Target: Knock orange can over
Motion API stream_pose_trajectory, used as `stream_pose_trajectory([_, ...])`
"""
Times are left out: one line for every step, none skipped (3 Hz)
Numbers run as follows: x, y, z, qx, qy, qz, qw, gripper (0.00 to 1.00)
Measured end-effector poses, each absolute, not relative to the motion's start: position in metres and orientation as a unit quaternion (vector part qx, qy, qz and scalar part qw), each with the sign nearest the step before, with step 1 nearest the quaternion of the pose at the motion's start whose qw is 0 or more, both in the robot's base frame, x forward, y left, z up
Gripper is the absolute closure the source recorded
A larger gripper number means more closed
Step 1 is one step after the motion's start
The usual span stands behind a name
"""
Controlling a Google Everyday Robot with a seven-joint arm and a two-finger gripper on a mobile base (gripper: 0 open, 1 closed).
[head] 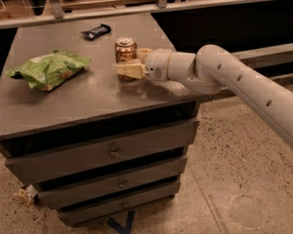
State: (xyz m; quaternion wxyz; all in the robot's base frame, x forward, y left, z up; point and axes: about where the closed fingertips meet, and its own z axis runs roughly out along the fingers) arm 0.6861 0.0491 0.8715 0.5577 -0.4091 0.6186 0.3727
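Observation:
The orange can (125,49) stands upright on the grey drawer cabinet's top (88,96), near its back right. My gripper (132,62) reaches in from the right at the can's height, its white arm (244,87) stretching off to the right. Its fingers are open. One beige finger (129,70) lies in front of the can's lower part and the other (143,52) sits at the can's right side. The can's base shows just below the front finger.
A green crinkly chip bag (49,69) lies at the left of the top. A dark snack bar (96,30) lies at the back, left of the can. The cabinet's right edge (185,94) is just under my wrist. A rail (136,9) runs behind.

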Motion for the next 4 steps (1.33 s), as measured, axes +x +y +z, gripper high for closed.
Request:
stream_pose_trajectory([0.686,0.052,0.884,-0.415,0.604,0.374,0.569,0.64])
stream_pose_trajectory([0.684,0.038,0.907,-0.432,0.592,0.350,0.584,0.87])
stream_pose_trajectory([0.683,0.013,0.930,-0.456,0.582,0.295,0.606,1.00])
stream_pose_trajectory([0.678,-0.005,0.946,-0.492,0.567,0.203,0.629,1.00])
